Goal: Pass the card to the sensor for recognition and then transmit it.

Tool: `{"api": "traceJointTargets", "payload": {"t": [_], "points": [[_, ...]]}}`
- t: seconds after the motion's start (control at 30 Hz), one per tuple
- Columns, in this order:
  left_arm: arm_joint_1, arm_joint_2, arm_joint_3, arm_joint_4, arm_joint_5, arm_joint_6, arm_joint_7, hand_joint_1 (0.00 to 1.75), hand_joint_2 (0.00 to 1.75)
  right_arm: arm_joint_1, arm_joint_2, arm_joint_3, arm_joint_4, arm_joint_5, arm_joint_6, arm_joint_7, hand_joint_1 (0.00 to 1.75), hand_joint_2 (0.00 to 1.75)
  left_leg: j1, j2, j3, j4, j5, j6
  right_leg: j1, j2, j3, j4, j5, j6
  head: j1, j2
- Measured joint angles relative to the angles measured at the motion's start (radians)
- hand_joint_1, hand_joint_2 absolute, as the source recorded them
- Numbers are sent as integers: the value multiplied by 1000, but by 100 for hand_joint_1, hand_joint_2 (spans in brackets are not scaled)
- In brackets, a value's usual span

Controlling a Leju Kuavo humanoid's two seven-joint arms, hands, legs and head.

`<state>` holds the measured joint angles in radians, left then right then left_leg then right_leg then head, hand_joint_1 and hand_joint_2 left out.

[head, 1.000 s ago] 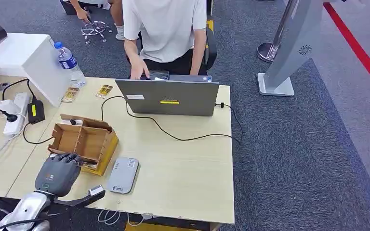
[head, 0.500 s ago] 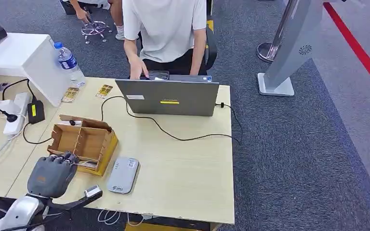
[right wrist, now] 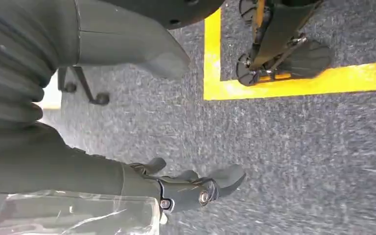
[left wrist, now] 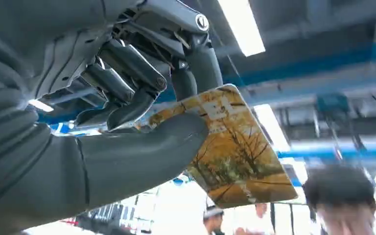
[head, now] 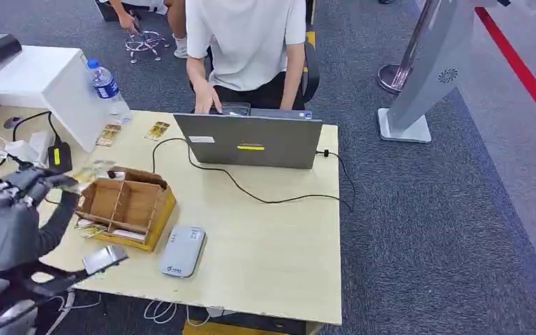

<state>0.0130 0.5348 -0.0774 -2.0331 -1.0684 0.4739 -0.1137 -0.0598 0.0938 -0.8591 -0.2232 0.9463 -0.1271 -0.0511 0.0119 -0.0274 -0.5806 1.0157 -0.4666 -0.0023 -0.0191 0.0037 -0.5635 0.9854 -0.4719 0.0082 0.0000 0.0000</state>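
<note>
My left hand (head: 15, 209) is raised over the table's left part, left of the cardboard box (head: 127, 207). It pinches a card (left wrist: 230, 147) printed with yellow autumn trees between thumb and fingers; in the head view the card (head: 87, 173) is a blurred patch at the fingertips. The grey flat sensor (head: 181, 252) lies on the table (head: 272, 251) to the right of the box, near the front edge and apart from the hand. My right hand (right wrist: 191, 188) hangs over grey carpet, fingers apart, holding nothing.
A person sits behind an open laptop (head: 251, 140) at the far edge; its cable (head: 265, 200) crosses the table. A water bottle (head: 108, 88), two loose cards (head: 109, 134), a power strip (head: 31, 148) and an adapter (head: 59, 157) lie at the left. A grey stand (head: 419, 84) is on the right.
My left hand has lifted from the box's front edge up and to the left, taking a card with it. The view has shifted slightly.
</note>
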Motion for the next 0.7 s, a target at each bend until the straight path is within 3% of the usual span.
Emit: {"api": "traceJointTargets", "payload": {"t": [0.13,0.33,0.5,0.67,0.7], "points": [[-387,-32,-20,230,-83,-69,40,175,175,-19,0,19,0,57,17,10,0,175,1,-2,-4,0,8,-2,1,-2,-2,1,8,-2,0,0],[-879,-139,-130,809,-248,-66,118,175,175,-61,2,61,0,111,44,50,0,175,0,5,-8,1,14,0,0,5,-8,1,18,-2,1,0],[-1059,-206,-188,1174,-273,-36,155,175,175,-67,8,76,0,110,46,55,0,175,0,13,-9,1,14,1,0,14,-10,1,20,-1,1,0],[-1112,-240,-201,1333,-269,-20,157,175,175,-65,10,85,2,110,46,61,0,175,0,15,-11,1,14,1,0,15,-12,1,19,-1,1,0],[-1120,-244,-202,1358,-269,-13,157,0,175,-66,10,86,2,110,46,63,0,175,0,14,-11,1,13,0,0,15,-13,1,19,-1,1,0]]}}
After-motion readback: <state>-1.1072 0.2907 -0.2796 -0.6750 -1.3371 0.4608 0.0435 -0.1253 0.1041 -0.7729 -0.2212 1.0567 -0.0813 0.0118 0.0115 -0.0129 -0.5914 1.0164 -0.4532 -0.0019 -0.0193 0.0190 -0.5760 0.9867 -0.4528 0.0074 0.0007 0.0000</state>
